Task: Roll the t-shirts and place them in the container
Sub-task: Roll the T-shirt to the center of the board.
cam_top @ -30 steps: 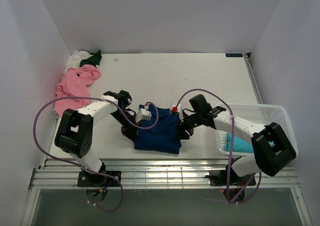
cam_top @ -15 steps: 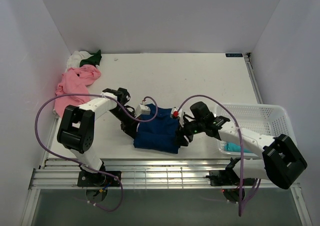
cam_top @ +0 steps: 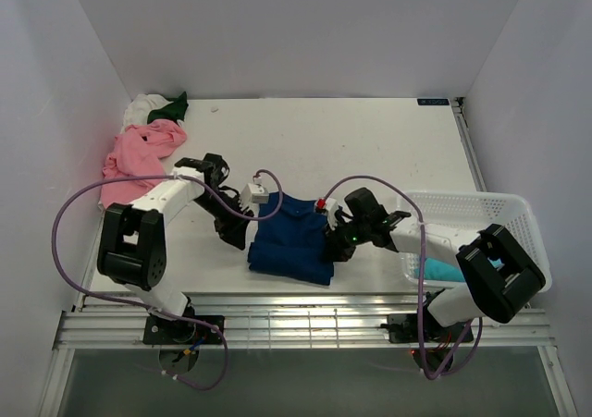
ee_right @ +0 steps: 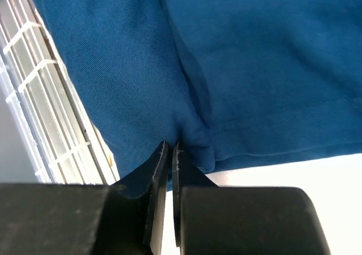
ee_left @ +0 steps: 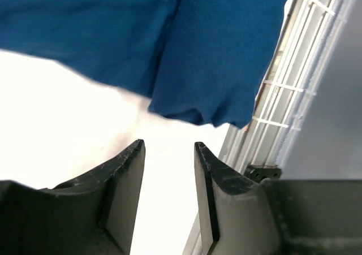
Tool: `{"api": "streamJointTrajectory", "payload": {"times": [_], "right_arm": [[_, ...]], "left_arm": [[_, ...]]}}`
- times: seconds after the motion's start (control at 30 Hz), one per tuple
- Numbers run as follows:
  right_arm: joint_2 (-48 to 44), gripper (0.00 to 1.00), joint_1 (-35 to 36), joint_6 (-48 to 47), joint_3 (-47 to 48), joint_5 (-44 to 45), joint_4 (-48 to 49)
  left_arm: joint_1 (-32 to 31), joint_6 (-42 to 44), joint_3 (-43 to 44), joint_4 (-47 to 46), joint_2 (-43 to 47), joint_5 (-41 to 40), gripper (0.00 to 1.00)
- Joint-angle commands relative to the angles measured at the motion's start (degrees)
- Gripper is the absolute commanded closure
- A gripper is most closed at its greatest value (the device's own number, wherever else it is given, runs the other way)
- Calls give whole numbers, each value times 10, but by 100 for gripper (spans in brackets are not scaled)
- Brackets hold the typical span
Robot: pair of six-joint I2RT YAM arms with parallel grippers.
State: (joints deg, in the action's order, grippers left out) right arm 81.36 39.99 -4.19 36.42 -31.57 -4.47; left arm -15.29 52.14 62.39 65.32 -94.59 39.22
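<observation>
The dark blue t-shirt (cam_top: 291,239) lies folded into a thick pad near the table's front edge, between my two grippers. My left gripper (cam_top: 239,237) sits just off its left side, open and empty; in the left wrist view the left gripper (ee_left: 168,148) has only bare table between its fingers, with the blue t-shirt (ee_left: 198,46) a little ahead. My right gripper (cam_top: 335,246) is at the t-shirt's right edge. In the right wrist view the right gripper (ee_right: 171,146) is shut on a puckered fold of the blue t-shirt (ee_right: 237,63).
A pink t-shirt (cam_top: 139,153), a white one (cam_top: 139,110) and a dark green one (cam_top: 170,108) are heaped at the back left. A white mesh basket (cam_top: 481,212) at the right holds a teal t-shirt (cam_top: 449,270). The slatted front rail (cam_top: 296,320) runs just past the blue t-shirt.
My left gripper has opened, let go of the blue t-shirt and drawn back to the left. My right gripper has closed on the t-shirt's right edge.
</observation>
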Motion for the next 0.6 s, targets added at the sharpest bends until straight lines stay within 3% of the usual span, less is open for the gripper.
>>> {"api": "streamJointTrajectory", "payload": {"times": [0.0, 0.17, 0.23, 0.33, 0.4, 0.57], "right_arm": [[4, 92, -11, 11, 20, 6, 17], [17, 92, -16, 21, 30, 1, 18], [20, 92, -18, 32, 35, 2, 19], [27, 92, -32, 55, 34, -11, 27], [29, 92, -47, 78, 32, -16, 34], [33, 92, -63, 112, 40, -17, 36]], "left_arm": [[11, 27, 32, 6, 50, 0, 49], [10, -1, 34, -5, 79, 62, 42], [5, -83, 0, -45, 98, 63, 42], [-11, -101, -52, -104, 160, 45, 40], [-29, -111, -111, -177, 225, -12, 32], [-57, -142, -180, -259, 286, -79, 29]]}}
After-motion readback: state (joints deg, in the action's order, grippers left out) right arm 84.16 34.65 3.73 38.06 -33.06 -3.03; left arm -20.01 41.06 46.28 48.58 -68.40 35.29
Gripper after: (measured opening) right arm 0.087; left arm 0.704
